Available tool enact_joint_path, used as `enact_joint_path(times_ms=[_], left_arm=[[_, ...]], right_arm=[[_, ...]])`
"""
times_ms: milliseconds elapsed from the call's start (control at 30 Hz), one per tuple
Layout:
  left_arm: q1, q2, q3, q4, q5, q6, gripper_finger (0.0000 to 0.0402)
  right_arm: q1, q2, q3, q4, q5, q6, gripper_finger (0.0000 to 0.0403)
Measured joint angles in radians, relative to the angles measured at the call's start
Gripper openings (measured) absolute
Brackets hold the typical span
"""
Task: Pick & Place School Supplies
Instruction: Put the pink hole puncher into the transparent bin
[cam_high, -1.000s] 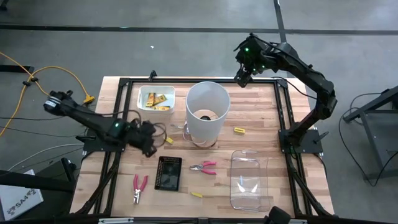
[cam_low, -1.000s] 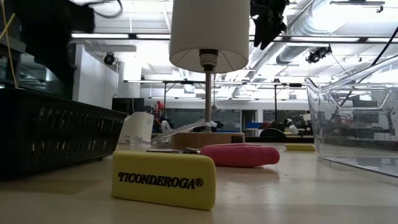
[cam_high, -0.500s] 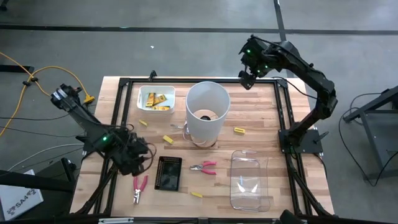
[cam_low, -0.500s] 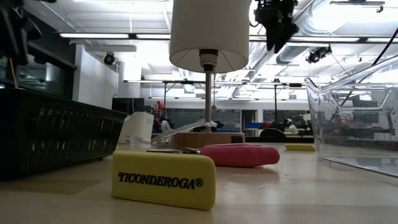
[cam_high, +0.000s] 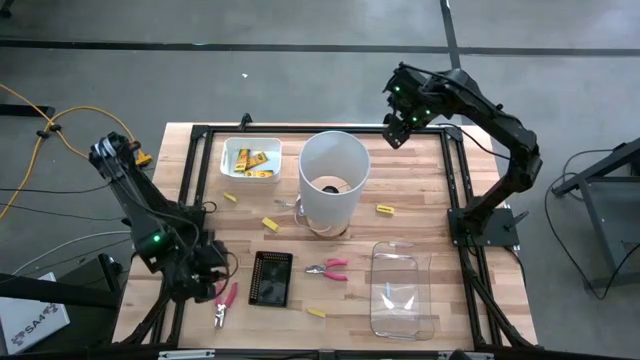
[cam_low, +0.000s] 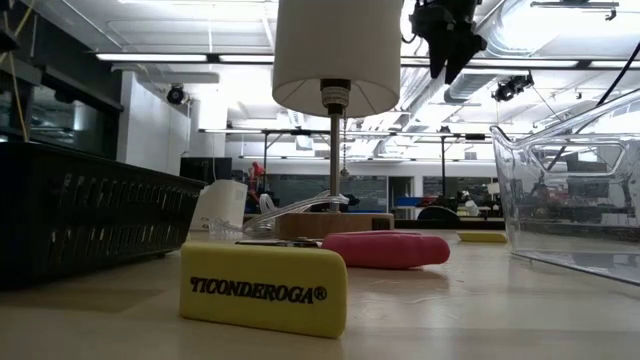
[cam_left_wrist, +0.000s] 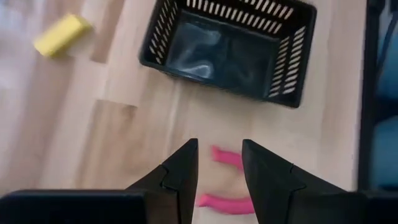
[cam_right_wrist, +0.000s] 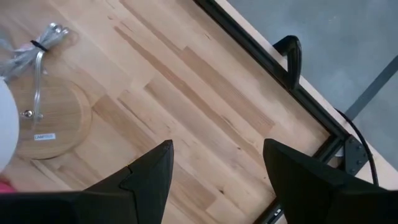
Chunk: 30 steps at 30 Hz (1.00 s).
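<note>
Pink-handled pliers (cam_high: 222, 304) lie flat on my wooden surface (cam_high: 400, 190) beside the slotted black basket (cam_high: 271, 277). I have the left claw (cam_left_wrist: 219, 163) spread directly above them, presumably lining up a grasp. Farther off, my right claw (cam_right_wrist: 214, 168) waits spread over the surface's far edge.

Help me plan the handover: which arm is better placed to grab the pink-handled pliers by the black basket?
Left. Its open left gripper hovers right above those pliers; the right gripper is at the table's far edge.
</note>
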<state>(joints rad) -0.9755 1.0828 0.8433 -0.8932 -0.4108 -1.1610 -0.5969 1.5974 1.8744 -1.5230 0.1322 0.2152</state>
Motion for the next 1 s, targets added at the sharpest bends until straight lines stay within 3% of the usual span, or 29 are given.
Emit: enact_joint_path(times_ms=[300, 533, 1000], left_arm=[[0.006, 0.177, 0.0, 0.047, 0.232, -0.411, 0.0119], [0.012, 0.292, 0.0, 0.132, 0.275, -0.627, 0.0119], [0.094, 0.341, 0.0, 0.192, 0.284, -0.716, 0.0119]], right_arm=[[0.054, 0.0, 0.0, 0.013, 0.0, 0.033, 0.024], [0.073, 0.0, 0.0, 0.034, 0.0, 0.047, 0.024], [0.076, 0.0, 0.0, 0.049, 0.0, 0.045, 0.024]])
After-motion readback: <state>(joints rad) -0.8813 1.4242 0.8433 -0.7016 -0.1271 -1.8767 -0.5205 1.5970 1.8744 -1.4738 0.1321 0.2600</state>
